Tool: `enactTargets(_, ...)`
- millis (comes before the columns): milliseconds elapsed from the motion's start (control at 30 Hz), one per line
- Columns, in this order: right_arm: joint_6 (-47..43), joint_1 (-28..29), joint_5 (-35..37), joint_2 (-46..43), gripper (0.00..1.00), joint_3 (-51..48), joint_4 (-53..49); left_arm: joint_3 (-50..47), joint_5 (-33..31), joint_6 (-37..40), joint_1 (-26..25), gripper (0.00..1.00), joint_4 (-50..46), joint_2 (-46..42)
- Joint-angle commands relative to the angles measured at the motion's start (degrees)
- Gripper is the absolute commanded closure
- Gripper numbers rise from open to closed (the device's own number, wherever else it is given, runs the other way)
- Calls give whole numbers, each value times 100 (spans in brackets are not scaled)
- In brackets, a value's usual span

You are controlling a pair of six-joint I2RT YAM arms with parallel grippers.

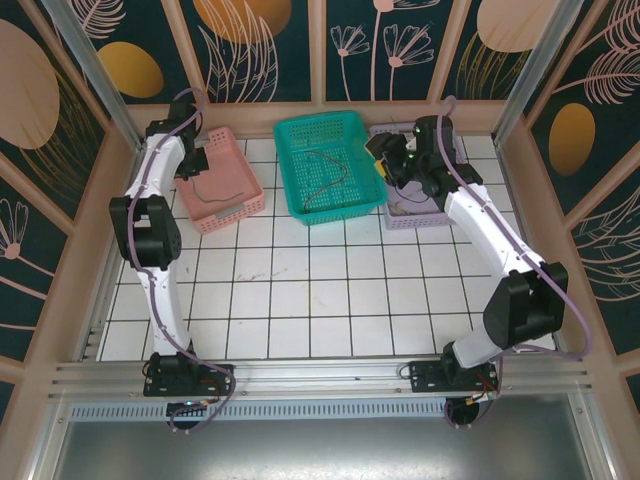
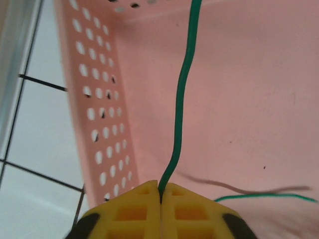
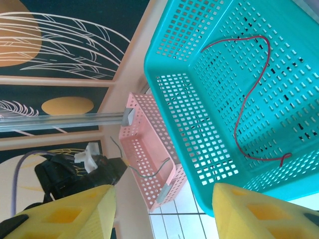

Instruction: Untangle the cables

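The thin green cable [image 2: 178, 114] is in the pink perforated plastic basket [image 2: 99, 124]. It is pinched partway along its length in the seam between the yellow fingers of the left gripper [image 2: 160, 191], whose jaws are pressed together on it. From there the cable runs off across the basket's floor. A second green stretch lies near the basket's right side. A blurred grey streak beside it may be a shadow or another wire; I cannot tell which.

The thin red cable [image 3: 249, 97] lies alone in one loose curve on the floor of the teal perforated plastic basket [image 3: 184, 114], with nothing crossing it.

The right gripper [image 3: 163, 194] hangs with its jaws partly open and nothing between them. From above, it is over the lilac basket [image 1: 405, 218]. Something dark lies in that basket, but it is too small to identify.

All three baskets stand along the back edge of the white tiled tabletop [image 1: 300, 290]: pink toward the back left corner, teal in the middle, lilac toward the back right corner.

As a judgement, the task looks well advanced. The red cable is separated and set down, and the green one is over its own basket and only needs letting go. What may be left is whatever sits in the lilac basket, which probably explains the right gripper's position.
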Motion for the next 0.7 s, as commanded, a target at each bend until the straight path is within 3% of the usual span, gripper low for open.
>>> enactTargets(0, -237, -46, 3, 71, 45, 254, -212, 278, 337, 63, -3, 58, 53, 136)
enactTargets(33, -286, -48, 55, 68, 44, 274, -238, 291, 423, 23, -3, 49, 102, 120)
enactTargets(133, -382, -49, 186, 69, 44, 337, -324, 261, 638, -64, -3, 36, 316, -15)
enactTargets(300, -471, -58, 262, 103, 44, 410, -384, 260, 596, -256, -3, 28, 521, -256)
enactTargets(433, -707, -178, 400, 90, 43, 491, -471, 39, 328, -737, -3, 28, 877, -745)
enactTargets(467, -800, -228, 479, 58, 36, 507, -505, -210, 316, -858, -3, 28, 1087, -974)
enactTargets(500, -987, -302, 605, 10, 16, 509, -512, -511, 286, -1021, -3, 28, 1363, -1290)
enactTargets(533, -1255, -347, 803, -73, 1, 488, -490, -950, 285, -1199, -3, 24, 1792, -1663)
enactTargets(567, -1508, -374, 1079, -154, 1, 450, -498, -1409, 326, -1332, -3, 16, 2156, -2011)
enactTargets(600, -1812, -364, 1468, -279, 1, 377, -497, -1941, 415, -1473, -3, 1, 2767, -2486)
enactTargets(667, -2362, -357, 2118, -521, 1, 102, -389, -3188, 660, -1737, -3, 1, 3896, -3474)
